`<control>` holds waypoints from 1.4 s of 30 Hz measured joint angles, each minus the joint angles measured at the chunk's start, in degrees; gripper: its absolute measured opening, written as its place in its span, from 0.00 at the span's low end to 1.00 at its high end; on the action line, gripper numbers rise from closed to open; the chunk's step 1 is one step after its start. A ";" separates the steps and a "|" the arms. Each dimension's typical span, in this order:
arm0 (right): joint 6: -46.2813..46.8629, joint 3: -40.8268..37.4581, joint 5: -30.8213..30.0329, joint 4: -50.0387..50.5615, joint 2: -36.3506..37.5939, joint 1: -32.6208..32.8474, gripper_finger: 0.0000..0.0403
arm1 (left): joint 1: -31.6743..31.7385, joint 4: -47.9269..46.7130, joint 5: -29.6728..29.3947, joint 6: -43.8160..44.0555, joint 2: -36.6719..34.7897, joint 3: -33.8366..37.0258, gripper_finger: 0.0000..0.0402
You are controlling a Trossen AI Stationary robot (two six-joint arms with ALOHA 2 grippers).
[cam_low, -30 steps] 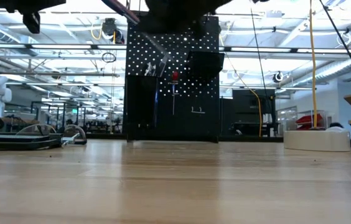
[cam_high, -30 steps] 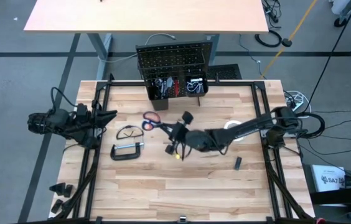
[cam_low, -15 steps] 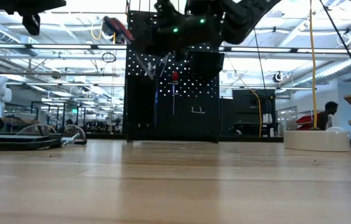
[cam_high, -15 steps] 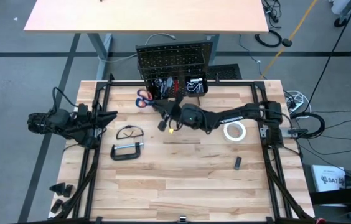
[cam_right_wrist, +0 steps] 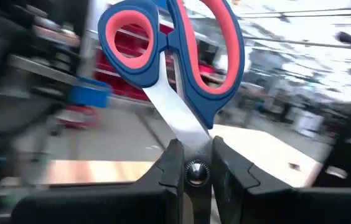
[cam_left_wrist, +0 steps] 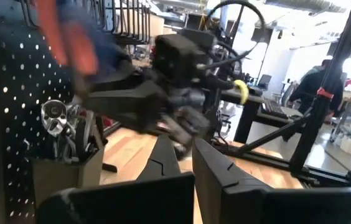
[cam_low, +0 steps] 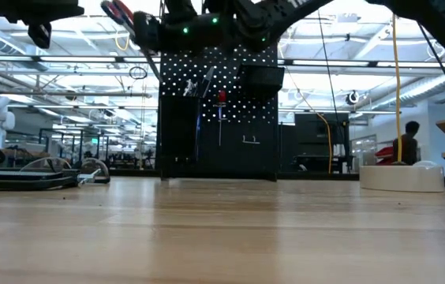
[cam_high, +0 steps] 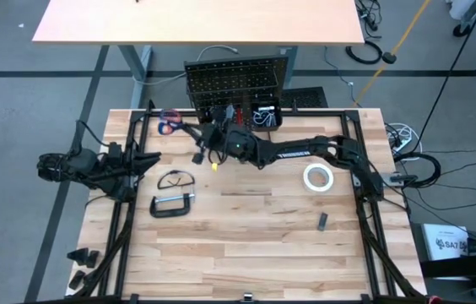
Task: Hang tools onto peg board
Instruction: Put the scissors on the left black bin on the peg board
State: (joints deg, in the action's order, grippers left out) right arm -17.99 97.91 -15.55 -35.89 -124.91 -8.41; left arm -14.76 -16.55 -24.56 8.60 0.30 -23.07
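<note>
Red-and-blue-handled scissors (cam_high: 169, 121) hang in the air left of the peg board (cam_high: 234, 83), held by my right gripper (cam_high: 189, 131), which is shut on them. The right arm reaches across from the table's right side. The peg board stands upright at the far edge, with tools in the bins (cam_high: 238, 116) at its foot. My left gripper (cam_high: 152, 156) waits shut at the table's left side, holding nothing. Safety glasses (cam_high: 175, 179), a black C-clamp (cam_high: 173, 205) and a white tape roll (cam_high: 318, 177) lie flat on the tabletop. My right gripper pinches the scissors at the pivot screw (cam_right_wrist: 194, 172) between its two fingers. The fingers come about level from the table's right. The handles (cam_right_wrist: 163, 37) stick out ahead of the fingertips; the blades are hidden back between the fingers. The scissors are clear of the table.
A small black piece (cam_high: 323, 221) lies near the table's right front. Black frame rails (cam_high: 128, 211) run along both sides of the table. A person (cam_low: 405, 142) shows far off in the room behind. Bare wood (cam_high: 246, 253) fills the near half.
My right gripper has carried the scissors from above the table's middle toward the far left, up beside the peg board's left edge, rolling its wrist as it went. The scissors stay in the hold, clear of the table. The tape roll has come into view as the arm left.
</note>
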 joint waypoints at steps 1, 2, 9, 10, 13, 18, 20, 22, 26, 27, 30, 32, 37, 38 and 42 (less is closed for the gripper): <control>-0.60 0.16 -1.40 0.08 -0.22 -0.26 0.11 | 0.00 -0.13 0.00 0.00 0.00 0.00 0.00; -1.55 0.49 -3.06 -0.39 -0.61 -0.42 0.11 | 0.00 -0.41 0.00 0.00 0.00 0.00 0.00; -3.67 0.52 -8.72 -3.11 -2.46 -1.30 0.11 | 0.00 -0.82 0.00 -0.44 0.00 0.00 0.00; -3.81 0.52 -8.97 -4.42 -2.97 -1.38 0.11 | 0.00 -0.82 0.00 -0.45 0.00 0.00 0.00; -4.66 0.52 -11.17 -6.43 -4.30 -1.49 0.11 | 0.00 -1.33 0.01 -0.46 0.02 0.00 0.00; -6.71 0.52 -14.14 -8.81 -5.96 -1.66 0.11 | 0.00 -2.27 0.00 -0.30 0.02 0.00 0.00; -6.49 0.52 -14.50 -8.97 -5.98 -1.72 0.11 | 0.00 -2.51 0.01 -0.07 0.02 0.00 0.00; -6.32 0.54 -15.86 -8.96 -5.98 -1.70 0.11 | 0.00 -2.56 0.00 -0.07 0.02 0.00 0.00; -6.95 0.56 -17.20 -8.18 -5.98 -1.67 0.11 | 0.00 -2.63 0.00 -0.07 0.02 0.00 0.00; -6.99 0.56 -17.40 -8.10 -5.98 -1.61 0.11 | 0.00 -2.68 0.01 -0.07 0.02 0.00 0.00; -6.96 0.56 -17.50 -8.10 -5.98 -1.59 0.11 | 0.00 -2.89 0.02 -0.07 0.02 0.00 0.00; -6.94 0.56 -17.54 -8.10 -5.98 -1.59 0.11 | 0.00 -2.99 0.01 -0.02 0.02 0.00 0.00; -7.10 0.56 -17.57 -8.42 -5.98 -1.56 0.11 | 0.00 -2.01 -4.14 0.13 0.04 0.02 0.00; -7.51 0.56 -17.63 -8.45 -5.98 -1.44 0.11 | 0.00 -1.08 -7.56 0.53 0.04 0.02 0.00; -9.33 0.52 -18.44 -8.38 -6.02 -0.98 0.11 | 0.04 1.49 -18.49 1.41 1.03 0.02 0.00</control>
State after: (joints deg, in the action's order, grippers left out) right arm -27.32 98.43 -33.99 -44.27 -130.93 -9.40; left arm -14.72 -15.06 -43.05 10.01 1.32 -23.05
